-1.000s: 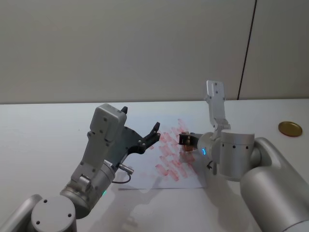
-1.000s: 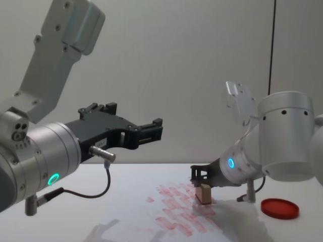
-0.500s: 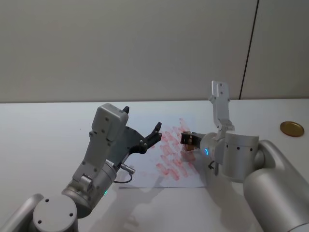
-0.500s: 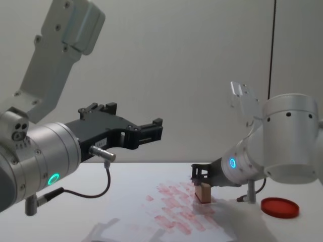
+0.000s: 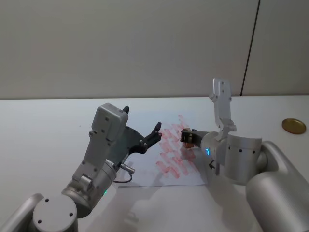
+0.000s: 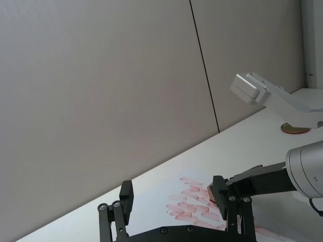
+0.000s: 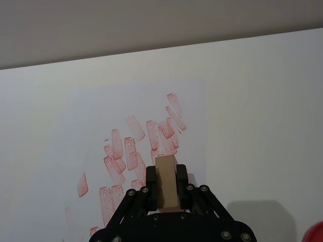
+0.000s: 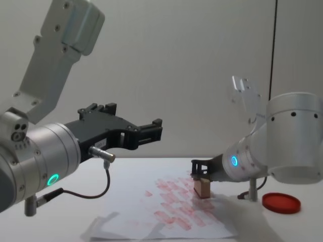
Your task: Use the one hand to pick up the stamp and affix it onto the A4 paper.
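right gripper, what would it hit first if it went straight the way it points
Probably the white paper sheet covered in red stamp marks: the black right gripper, shut on the small tan wooden stamp, points at its marked patch. Distance is unclear.

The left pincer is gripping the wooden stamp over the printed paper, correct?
No. The right pincer grips the stamp over the A4 paper, as the chest view shows; the left pincer is open, holding nothing.

We see the stamp (image 7: 165, 187) as bare, matt, light wood, the A4 paper (image 7: 86, 116) as plain matt white paper blotched with red ink, and the table (image 7: 262, 101) as smooth, matt white.
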`<state>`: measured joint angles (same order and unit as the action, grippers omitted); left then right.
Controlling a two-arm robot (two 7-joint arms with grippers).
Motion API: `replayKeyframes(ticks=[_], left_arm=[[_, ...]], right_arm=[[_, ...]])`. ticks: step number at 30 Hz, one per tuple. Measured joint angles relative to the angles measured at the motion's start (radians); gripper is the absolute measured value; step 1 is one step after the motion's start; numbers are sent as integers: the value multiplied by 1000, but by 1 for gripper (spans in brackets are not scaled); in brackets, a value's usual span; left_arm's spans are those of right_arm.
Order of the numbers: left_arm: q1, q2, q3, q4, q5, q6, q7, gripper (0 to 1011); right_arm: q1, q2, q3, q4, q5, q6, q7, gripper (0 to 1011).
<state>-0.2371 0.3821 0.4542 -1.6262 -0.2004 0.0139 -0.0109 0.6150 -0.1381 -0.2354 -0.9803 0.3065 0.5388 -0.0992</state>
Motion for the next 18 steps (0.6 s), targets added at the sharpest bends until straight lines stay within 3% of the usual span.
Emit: replayKeyframes(ticks=[8,18], left_arm=[[0,0,0,0,0,0,0,993],[0,0,0,0,0,0,0,993]], right_arm=[[-28,8,-10,-90,-33,-13,15,222],[-82,29,-22,-267,-92,-39,28,222]])
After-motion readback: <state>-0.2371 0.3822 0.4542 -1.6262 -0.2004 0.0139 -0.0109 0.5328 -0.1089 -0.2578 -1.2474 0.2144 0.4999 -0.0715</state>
